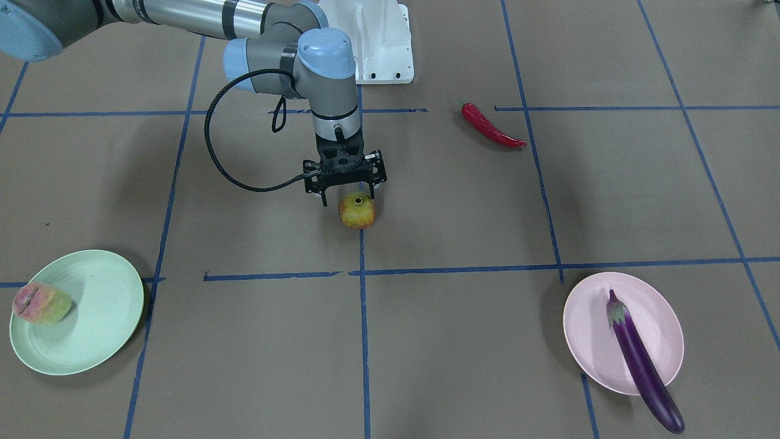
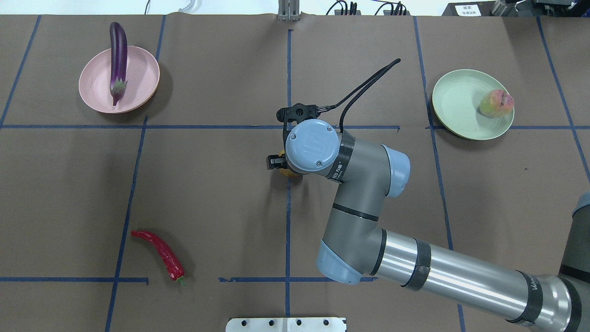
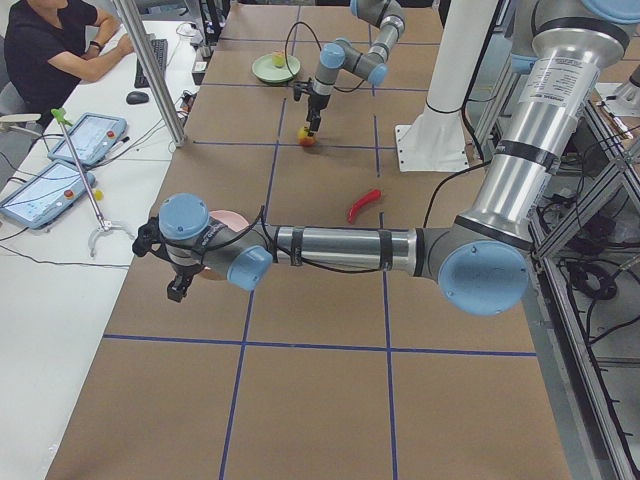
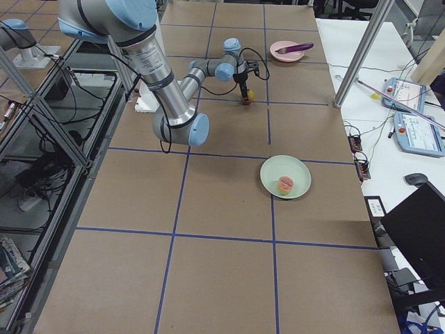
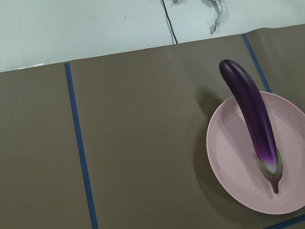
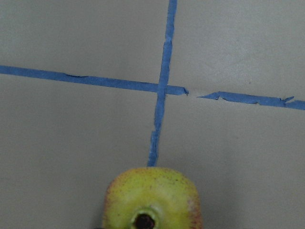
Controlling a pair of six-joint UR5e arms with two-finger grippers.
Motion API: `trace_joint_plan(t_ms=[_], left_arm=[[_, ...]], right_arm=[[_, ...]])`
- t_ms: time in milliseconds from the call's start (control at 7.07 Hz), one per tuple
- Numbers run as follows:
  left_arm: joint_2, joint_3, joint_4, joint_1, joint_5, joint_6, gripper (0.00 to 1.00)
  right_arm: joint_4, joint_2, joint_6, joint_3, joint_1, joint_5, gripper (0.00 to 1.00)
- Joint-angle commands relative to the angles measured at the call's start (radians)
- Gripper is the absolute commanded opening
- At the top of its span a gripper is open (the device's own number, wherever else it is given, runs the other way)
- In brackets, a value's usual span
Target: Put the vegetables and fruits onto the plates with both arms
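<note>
Pomegranate (image 1: pixel 357 211) on table (image 1: pixel 457 341) centre in front view, right gripper (image 1: pixel 346 194) spread apart just above it, overhead peach (image 2: pixel 496 103) on green plate (image 2: pixel 456 101), eggplant (image 2: pixel 118 50) across pink plate (image 2: pixel 143 78), chili (image 2: pixel 162 252) loose on table, left side view left gripper (image 3: pixel 178 290) state cannot tell

Probably a robot lab; taped table (image 2: pixel 221 184), control tablets (image 3: pixel 88 137).

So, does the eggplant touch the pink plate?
Touching. The left wrist view shows the eggplant lying across the pink plate, its tip past the rim.
</note>
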Motion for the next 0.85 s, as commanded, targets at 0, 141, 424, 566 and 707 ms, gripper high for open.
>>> trace_joint_plan(t_ms=[0, 141, 424, 566, 707], left_arm=[[0.011, 0.000, 0.025, -0.001, 0.051, 0.027, 1.00], [0.029, 0.000, 0.025, -0.004, 0.056, 0.027, 1.00], [0.031, 0.000, 0.025, -0.003, 0.054, 0.027, 1.00], [0.032, -0.002, 0.025, -0.003, 0.053, 0.027, 1.00], [0.034, -0.002, 0.025, -0.003, 0.054, 0.027, 1.00]], right_arm=[[0.149, -0.374, -0.025, -0.796, -0.908, -0.541, 1.00], [0.149, -0.374, -0.026, -0.797, -0.908, -0.541, 1.00], [0.149, -0.374, -0.026, -0.796, -0.908, -0.541, 1.00], [0.149, -0.374, -0.026, -0.796, -0.908, -0.541, 1.00], [0.149, -0.374, -0.026, -0.797, -0.908, -0.541, 1.00]])
